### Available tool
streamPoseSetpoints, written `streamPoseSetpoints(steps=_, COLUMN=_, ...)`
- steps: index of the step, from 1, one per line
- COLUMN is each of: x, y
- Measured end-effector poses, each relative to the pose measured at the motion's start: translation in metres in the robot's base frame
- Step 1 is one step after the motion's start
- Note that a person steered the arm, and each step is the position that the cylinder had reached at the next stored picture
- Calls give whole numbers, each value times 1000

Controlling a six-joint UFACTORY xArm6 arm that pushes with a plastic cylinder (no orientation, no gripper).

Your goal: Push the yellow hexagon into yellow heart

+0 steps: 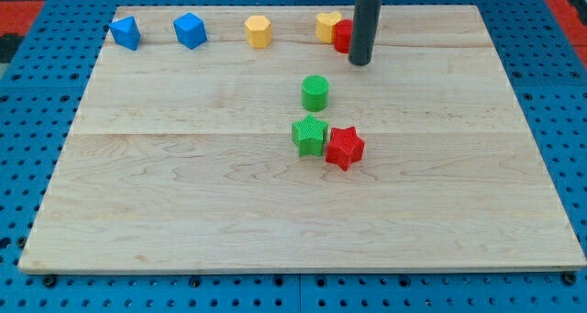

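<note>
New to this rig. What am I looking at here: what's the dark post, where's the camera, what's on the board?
One camera looks down at a slant on a wooden board; its mounting isn't recorded. The dark post is the robot arm's rod. It has no jaws and holds nothing: my tip only slides and pushes blocks. Along the view's top: two blue blocks, the yellow hexagon, then the yellow heart touching a red block that the rod partly hides. My tip sits just right of that red block. Mid-board: a green cylinder, a green block, a red star.
</note>
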State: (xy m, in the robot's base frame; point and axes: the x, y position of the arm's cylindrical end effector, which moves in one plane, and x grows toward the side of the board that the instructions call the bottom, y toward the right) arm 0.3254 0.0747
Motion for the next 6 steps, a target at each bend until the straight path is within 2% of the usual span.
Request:
streamPoseSetpoints(steps=2, x=-40, y=-159)
streamPoseSetpoints(steps=3, x=-55, y=-202)
streamPoseSetpoints(steps=4, x=-74, y=-179)
streamPoseSetpoints(steps=5, x=-76, y=-91)
streamPoseSetpoints(steps=6, x=-66, y=-42)
